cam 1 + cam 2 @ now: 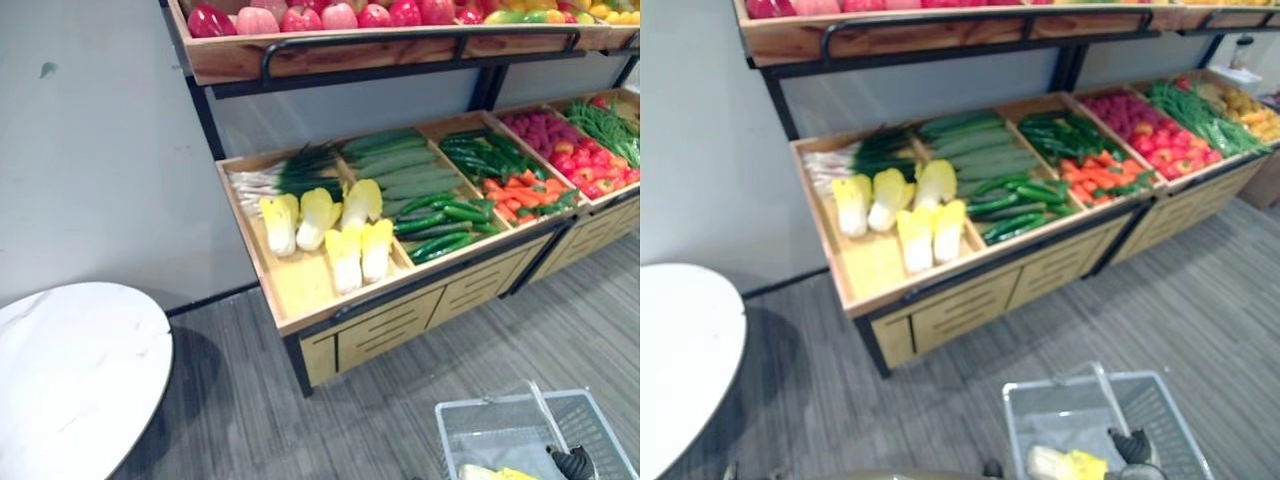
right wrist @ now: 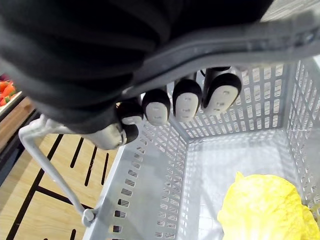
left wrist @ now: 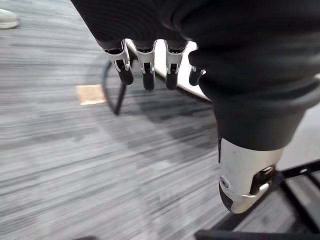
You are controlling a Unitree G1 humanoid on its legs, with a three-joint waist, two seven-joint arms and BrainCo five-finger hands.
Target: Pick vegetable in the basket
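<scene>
Crosswise in basket, cabbage points right.

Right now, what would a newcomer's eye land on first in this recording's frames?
The wooden stand, its compartments packed with pale cabbages, green cucumbers and orange carrots, dominates the middle. At lower right the right hand is curled round the handle of a grey basket, with one yellow cabbage already inside.

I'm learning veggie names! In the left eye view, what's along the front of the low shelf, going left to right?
Cabbages → cucumbers → carrots → round red vegetables.
</scene>
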